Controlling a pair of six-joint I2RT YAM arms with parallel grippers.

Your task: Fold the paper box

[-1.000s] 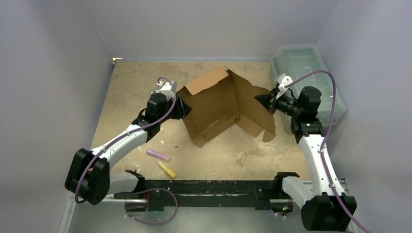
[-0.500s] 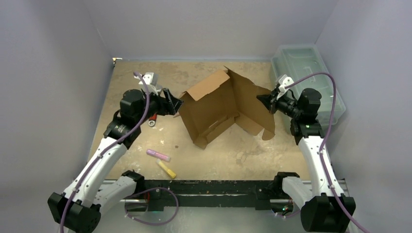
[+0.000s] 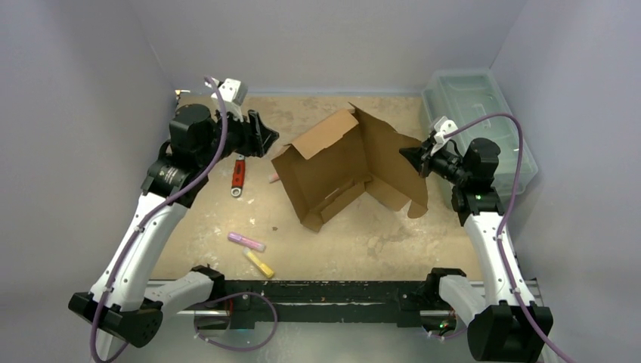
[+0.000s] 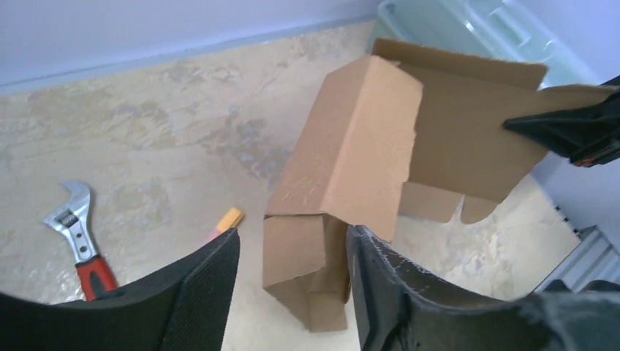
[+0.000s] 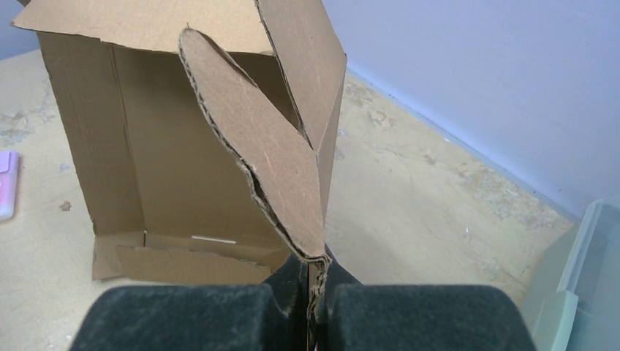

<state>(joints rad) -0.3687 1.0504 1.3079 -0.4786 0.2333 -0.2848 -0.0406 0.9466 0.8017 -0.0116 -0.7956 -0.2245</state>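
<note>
Pressed the right tool [image 3: 409,157] together on the edge of a rounded side flap of the paper box [image 3: 340,170], with the cardboard caught between both pads in the right wrist view. Held the left tool [image 3: 263,138] spread and empty, raised off the worktop [image 3: 378,234], apart from the box's left wall and aimed down at that wall and the short end flap below it. Found the box near the middle of the worktop, half formed: base panel tilted up, left wall folded over, far flap standing, right-hand panel lifted by the pinch, nothing locked yet. Noted a red-handled adjustable wrench [image 3: 238,175] below the left tool, a pink marker [image 3: 246,241] and a yellow marker [image 3: 259,264] nearer the bases, and a pale-green bin [image 3: 472,94] behind the right arm, none touching the box. Judged the step in hand as raising and squaring the side walls, early to midway in the fold. Judged the next move as setting the spread tool against the left wall to steady it while swinging the pinched flap inward, gently enough not to crease the cardboard or drag the box.
</note>
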